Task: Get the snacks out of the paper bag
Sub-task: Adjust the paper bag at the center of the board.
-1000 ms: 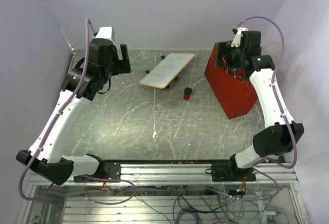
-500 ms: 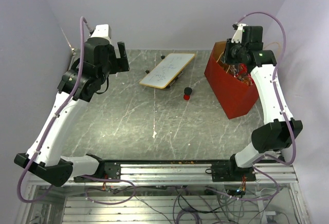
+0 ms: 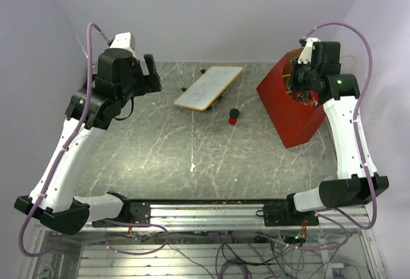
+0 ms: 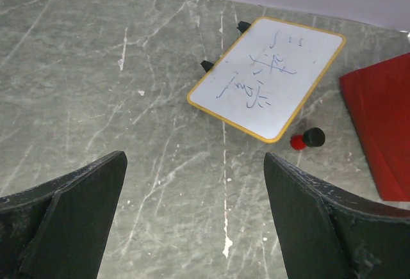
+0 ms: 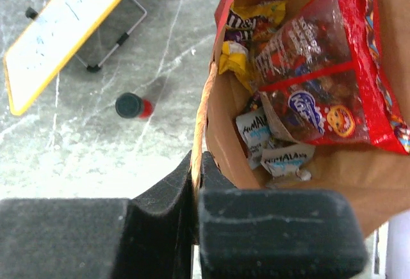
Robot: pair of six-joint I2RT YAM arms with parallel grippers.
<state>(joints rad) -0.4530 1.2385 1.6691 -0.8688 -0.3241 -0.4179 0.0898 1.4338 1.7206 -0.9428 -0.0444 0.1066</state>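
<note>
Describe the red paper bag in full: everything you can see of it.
The large rectangular paper bag, red outside and brown kraft inside, sits on the grey marbled table at its far right, mouth open upward. The right tool is shut on the rim of one side wall, pinching the paper edge. Inside lie a glossy red chip bag, yellow candy packets and light blue packets.

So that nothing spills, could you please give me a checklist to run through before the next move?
1. Right pincer shut on the paper bag rim: ok.
2. Left pincer open, holding nothing: ok.
3. Chip bag and small packets out of the bag: not ok; they lie inside.
4. Whiteboard and marker apart from the bag: ok.
5. Bag base flat on the table: cannot tell.
</note>
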